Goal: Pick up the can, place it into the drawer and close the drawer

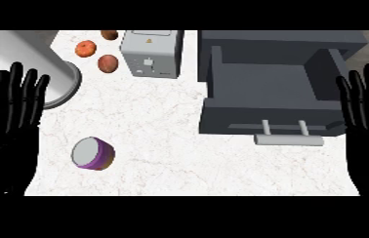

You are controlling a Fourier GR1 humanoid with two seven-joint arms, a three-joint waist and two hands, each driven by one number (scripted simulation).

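Standing on white marbled counter [216,164]: purple can [93,154], beside open drawer [270,88].

can [93,153] front-left on counter [180,159], open drawer [270,93] right, toaster [150,53] behind, btwn them

Right hand [355,101] cut by the picture's edge — topmost fruit [110,34] half cropped.

Purple can [93,154] with a pale grey top, upright on the white counter, well apart from the drawer and to its lower left. Dark grey drawer [270,93], pulled open, inside bare, with a light grey bar handle [288,139] on its front, facing the near edge.
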